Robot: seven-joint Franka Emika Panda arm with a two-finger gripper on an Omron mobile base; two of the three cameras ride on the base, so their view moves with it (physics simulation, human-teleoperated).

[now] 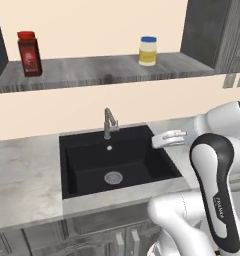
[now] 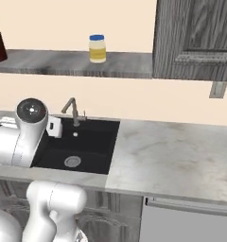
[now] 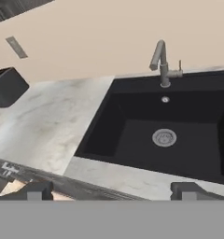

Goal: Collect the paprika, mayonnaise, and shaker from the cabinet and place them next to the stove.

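The paprika (image 1: 29, 53) stands upright on the grey shelf board of the cabinet (image 1: 107, 70), near its left end. In the right base view the picture edge cuts it, so only a red sliver shows there. The mayonnaise (image 1: 148, 51) stands upright on the same board, well apart from the paprika and toward the right end, above the faucet (image 1: 109, 123). No tiny black shaker can be made out on the board from these angles.

The arm is folded low in front of the sink (image 1: 87, 170), with its elbow raised and its forearm reaching out over the counter (image 1: 22, 175) just right of the basin. In the left base view the hand appears as a white shape near the basin's right rim, and its fingers are hard to tell apart.

The hand view looks down into the sink, with the drain (image 3: 164, 137) in the middle. The gripper (image 3: 111, 191) shows two dark tips standing wide apart with nothing between them. The same view shows a black boxy shape at the left, cut by the picture edge.
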